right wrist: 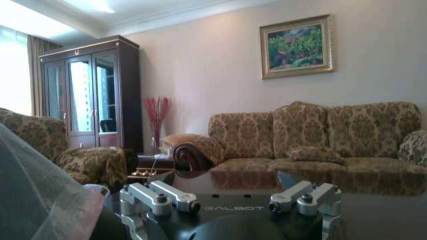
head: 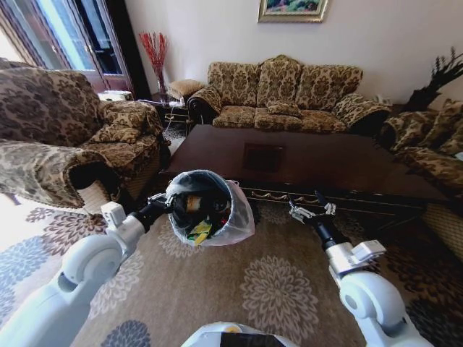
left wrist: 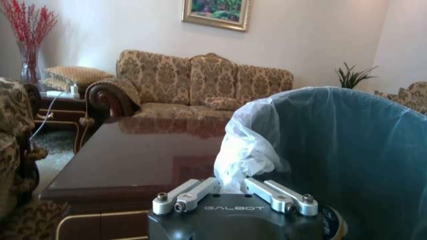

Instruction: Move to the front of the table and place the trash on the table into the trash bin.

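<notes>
My left gripper (head: 163, 203) is shut on the rim of the black trash bin (head: 226, 189) and its white bag liner, holding the bin tipped toward me above the rug. The trash (head: 197, 231) lies inside it: a green-yellow wrapper and a tan item show, the others are too dark to make out. In the left wrist view the left gripper (left wrist: 233, 189) pinches the bunched liner against the trash bin (left wrist: 347, 150). The glossy brown table (head: 325, 166) stands just beyond. My right gripper (head: 312, 210) hangs open before the table's front edge, and the right gripper (right wrist: 233, 200) holds nothing.
A patterned sofa (head: 282, 94) stands behind the table, with armchairs at the left (head: 65, 130) and right (head: 434, 144). A small side table (head: 168, 108) with a vase of red twigs sits in the back left corner. Flowered rug (head: 268, 289) lies under both arms.
</notes>
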Robot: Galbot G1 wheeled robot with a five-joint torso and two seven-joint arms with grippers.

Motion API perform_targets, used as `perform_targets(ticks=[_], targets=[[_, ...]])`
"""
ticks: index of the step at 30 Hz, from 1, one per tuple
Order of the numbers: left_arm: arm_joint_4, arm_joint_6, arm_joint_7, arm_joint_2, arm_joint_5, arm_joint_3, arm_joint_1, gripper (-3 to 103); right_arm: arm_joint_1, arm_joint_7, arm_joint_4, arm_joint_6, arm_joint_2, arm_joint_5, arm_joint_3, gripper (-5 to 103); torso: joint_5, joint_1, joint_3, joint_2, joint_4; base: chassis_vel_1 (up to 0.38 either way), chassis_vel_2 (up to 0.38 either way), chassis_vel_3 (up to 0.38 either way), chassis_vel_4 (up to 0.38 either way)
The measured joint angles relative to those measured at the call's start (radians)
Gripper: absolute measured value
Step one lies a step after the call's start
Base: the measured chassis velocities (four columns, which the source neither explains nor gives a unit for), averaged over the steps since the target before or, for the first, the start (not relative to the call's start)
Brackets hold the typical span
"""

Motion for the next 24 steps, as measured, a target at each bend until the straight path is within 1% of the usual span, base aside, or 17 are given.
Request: perform_targets(ticks=[5, 7, 9, 11, 13, 14, 16, 18, 21, 24], targets=[[0.003, 0.008, 0.004, -0.006, 0.004, -0.018, 0.022, 2, -0.001, 0.002, -0.003, 0.002, 0.002, 0.0, -0.001, 100, -0.0002, -0.007, -0.009, -0.018, -0.0002, 0.0, 0.0, 0.0, 0.0], [-0.003, 0.026, 0.015, -0.005, 0.004, -0.054, 0.058, 2, -0.003, 0.002, -0.007, 0.006, 0.004, 0.0, 0.002, 100, -0.0002, -0.012, -0.016, -0.03, 0.0002, 0.0, 0.0, 0.0, 0.0], [-0.006, 0.032, 0.017, -0.005, 0.001, -0.068, 0.072, 2, -0.005, 0.002, -0.009, 0.008, 0.004, 0.0, 0.004, 100, -0.0003, -0.014, -0.018, -0.034, 0.0001, 0.0, 0.0, 0.0, 0.0], [-0.012, 0.046, 0.033, -0.002, -0.003, -0.115, 0.129, 2, -0.009, 0.0, -0.018, 0.018, 0.009, 0.0, 0.008, 100, -0.0002, -0.019, -0.027, -0.047, 0.0001, 0.0, 0.0, 0.0, 0.0], [-0.012, 0.047, 0.037, -0.002, -0.001, -0.125, 0.143, 2, -0.009, 0.0, -0.02, 0.023, 0.01, -0.001, 0.008, 100, 0.0, -0.02, -0.029, -0.05, 0.0002, 0.0, 0.0, 0.0, 0.0], [-0.003, 0.047, 0.049, 0.0, 0.009, -0.147, 0.175, 2, -0.01, 0.0, -0.027, 0.035, 0.015, 0.0, 0.008, 100, 0.0001, -0.023, -0.034, -0.057, 0.0, 0.0, 0.0, 0.0, 0.0], [0.037, 0.042, 0.059, 0.0, 0.035, -0.162, 0.204, 2, -0.013, -0.001, -0.03, 0.043, 0.022, -0.001, 0.008, 100, 0.0001, -0.026, -0.04, -0.066, 0.0, 0.0, 0.0, 0.0, 0.0], [0.056, 0.039, 0.061, 0.001, 0.044, -0.163, 0.209, 2, -0.014, -0.002, -0.031, 0.045, 0.024, -0.001, 0.008, 100, 0.0001, -0.027, -0.041, -0.069, -0.0001, 0.0, 0.0, 0.0, 0.0], [0.189, 0.035, 0.072, -0.003, 0.088, -0.156, 0.215, 2, -0.025, -0.013, -0.042, 0.063, 0.037, -0.005, 0.009, 100, -0.0006, -0.029, -0.046, -0.077, 0.0001, 0.0, 0.0, 0.0, 0.0], [0.223, 0.035, 0.073, -0.005, 0.091, -0.152, 0.213, 2, -0.027, -0.018, -0.049, 0.071, 0.04, -0.007, 0.011, 100, -0.0005, -0.03, -0.047, -0.077, 0.0001, 0.0, 0.0, 0.0, 0.0]])
